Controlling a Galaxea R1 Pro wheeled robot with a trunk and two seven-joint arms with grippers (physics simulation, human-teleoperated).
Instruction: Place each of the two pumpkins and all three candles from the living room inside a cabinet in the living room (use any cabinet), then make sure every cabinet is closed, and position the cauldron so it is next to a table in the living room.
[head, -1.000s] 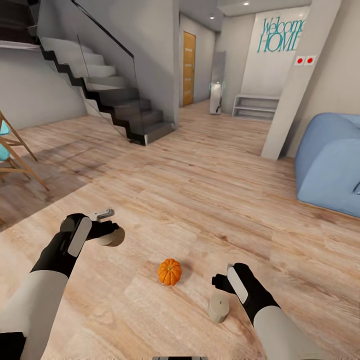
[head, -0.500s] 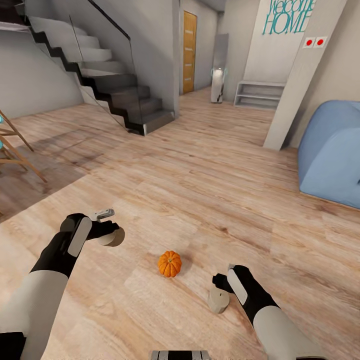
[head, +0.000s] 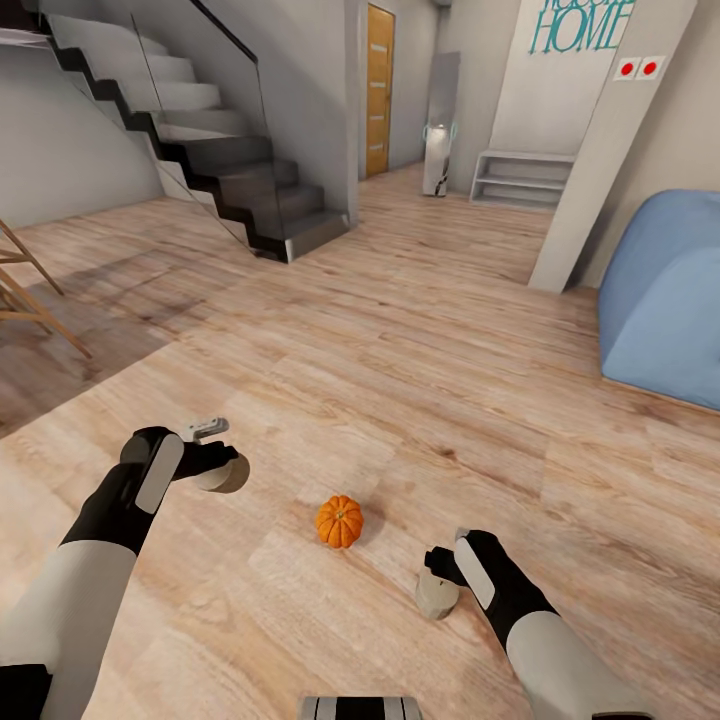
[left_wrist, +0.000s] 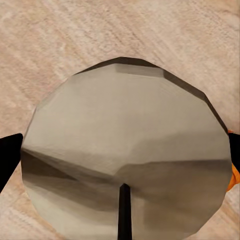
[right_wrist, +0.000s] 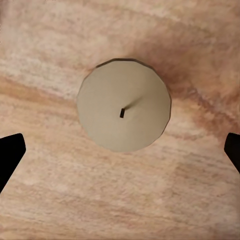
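Two stubby beige candles: one clamped in the left end effector, one beneath the wide-spread right end effector.

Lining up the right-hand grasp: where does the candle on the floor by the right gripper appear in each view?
Head view: floor candle low, right of centre, beside the right gripper.
Right wrist view: floor candle near the middle, top and wick facing the camera.
Left wrist view: the big disc is the other candle, held in the left gripper.
Shared landmark: the wooden floor.
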